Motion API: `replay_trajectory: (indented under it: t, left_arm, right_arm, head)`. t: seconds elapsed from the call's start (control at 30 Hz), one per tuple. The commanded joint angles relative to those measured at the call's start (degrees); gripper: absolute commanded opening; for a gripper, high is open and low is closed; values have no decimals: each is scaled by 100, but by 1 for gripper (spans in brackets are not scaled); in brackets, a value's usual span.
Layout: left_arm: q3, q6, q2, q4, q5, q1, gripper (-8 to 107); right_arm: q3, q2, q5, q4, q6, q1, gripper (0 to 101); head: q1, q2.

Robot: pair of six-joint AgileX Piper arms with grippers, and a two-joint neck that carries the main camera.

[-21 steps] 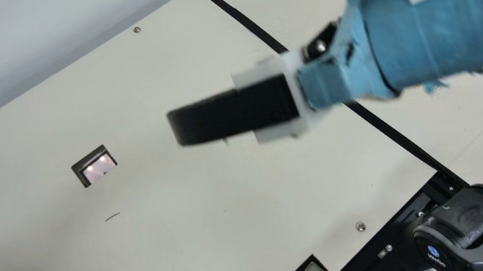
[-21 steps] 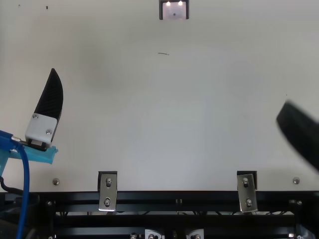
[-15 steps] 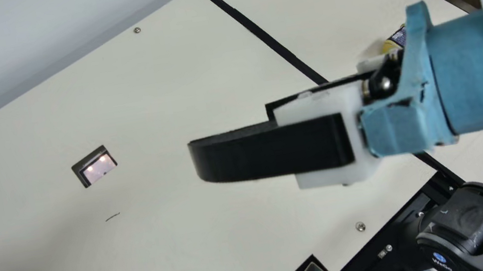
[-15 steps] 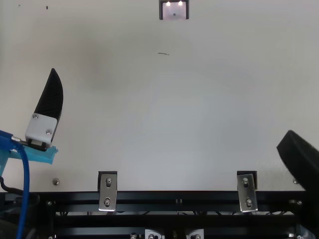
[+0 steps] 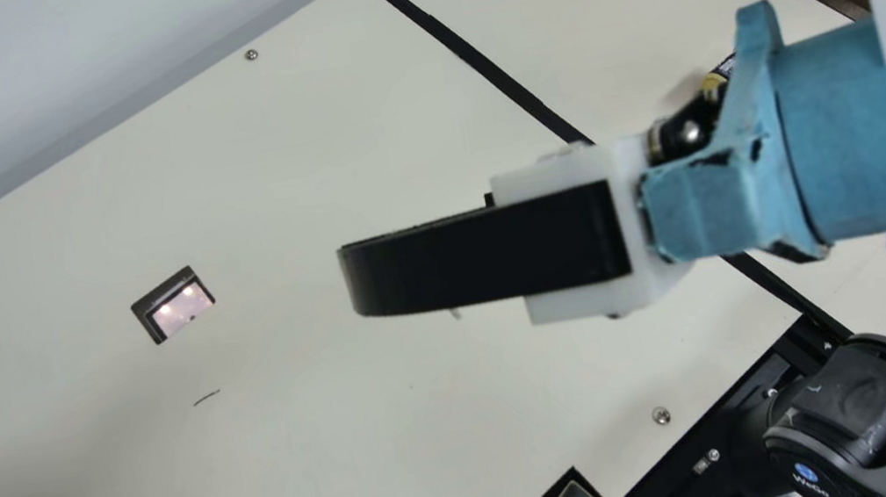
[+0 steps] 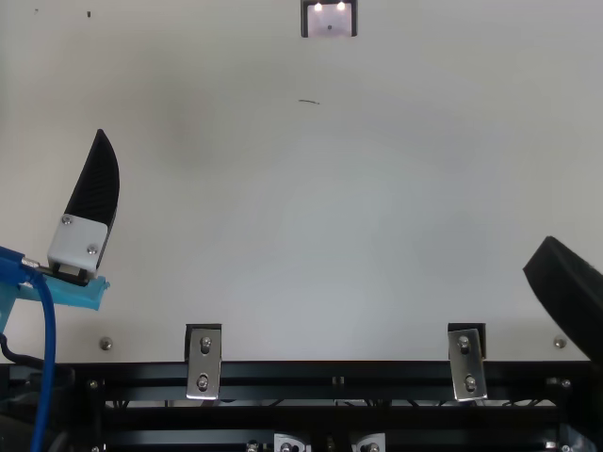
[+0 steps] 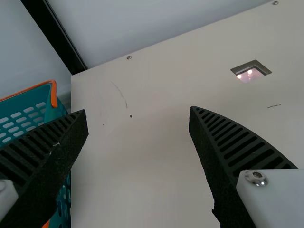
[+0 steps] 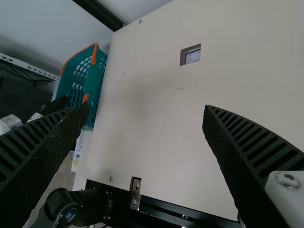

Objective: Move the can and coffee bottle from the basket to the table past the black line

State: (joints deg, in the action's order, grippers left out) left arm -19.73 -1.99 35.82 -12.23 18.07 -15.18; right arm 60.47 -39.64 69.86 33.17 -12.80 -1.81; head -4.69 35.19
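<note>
R gripper [image 5: 358, 275] & L gripper [image 6: 101, 139] over tbl [image 5: 263, 179], w/ fingers apart.

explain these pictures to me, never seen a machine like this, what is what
This is a robot with two arms at a cream table. The main view comes from a camera on its neck, the top view from one fixed above, and each wrist view from an arm's own wrist. The left gripper and right gripper are open, holding nothing. A teal basket with orange trim is at the table's edge. A black line crosses the table; past it, a small yellow-and-dark item is partly hidden by the right arm, so I can't tell what it is.
</note>
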Motion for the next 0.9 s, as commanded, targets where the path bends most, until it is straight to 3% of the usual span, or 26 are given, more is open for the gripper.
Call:
replay_trajectory:
  t: [0.0, 0.37, 0.87]
  left_arm:
    - [0, 0, 0, 0, 0, 0, 90]
    - [0, 0, 0, 0, 0, 0, 90]
    - [0, 0, 0, 0, 0, 0, 90]
  right_arm:
    - [-29, -32, 4, -57, 41, 5, 101]
    - [-93, -376, 4, 90, 527, -115, 101]
    - [-96, -390, -17, 83, 540, -112, 101]
  head:
    - [-18, 87]
    - [-18, 87]
    - [-18, 87]
